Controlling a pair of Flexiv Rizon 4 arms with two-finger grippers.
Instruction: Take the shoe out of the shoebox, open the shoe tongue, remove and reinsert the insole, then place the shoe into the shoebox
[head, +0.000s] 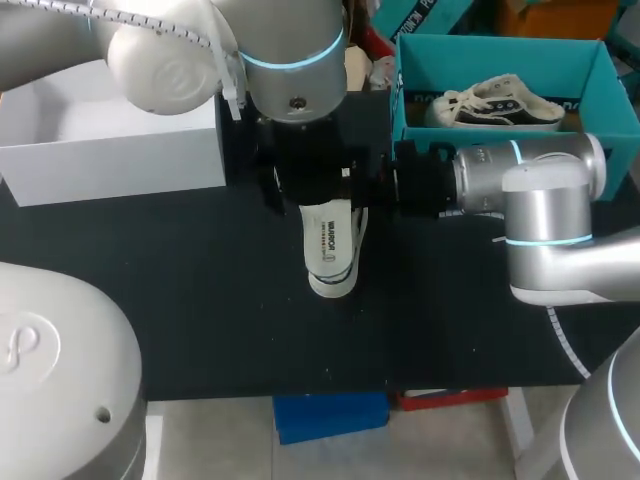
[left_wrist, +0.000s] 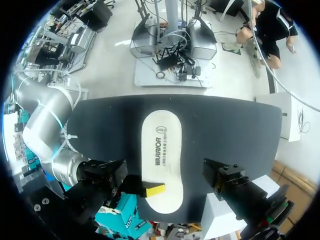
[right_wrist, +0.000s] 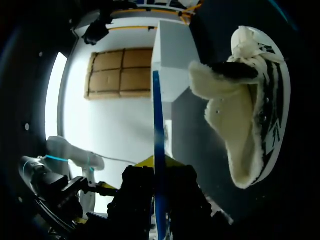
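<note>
My right gripper (right_wrist: 159, 172) is shut on the toe end of a white printed insole (left_wrist: 161, 145), which from its own wrist view appears edge-on with a blue underside (right_wrist: 158, 115). The insole (head: 328, 240) hangs flat above the table's middle. Under it lies the white shoe (right_wrist: 250, 100) with black stripes and fleecy lining; its heel (head: 335, 285) peeks out past the insole. My left gripper (left_wrist: 165, 177) hovers over the insole, open wide, one black finger (left_wrist: 107, 175) on each side and neither touching. One yellow tip of the right gripper (left_wrist: 152, 189) shows at the insole's edge.
The teal shoebox (head: 600, 80) stands at the back right with a second white shoe (head: 495, 105) inside. A white box (head: 120, 150) sits at the back left. Black table surface (head: 200, 300) lies bare in front of the shoe.
</note>
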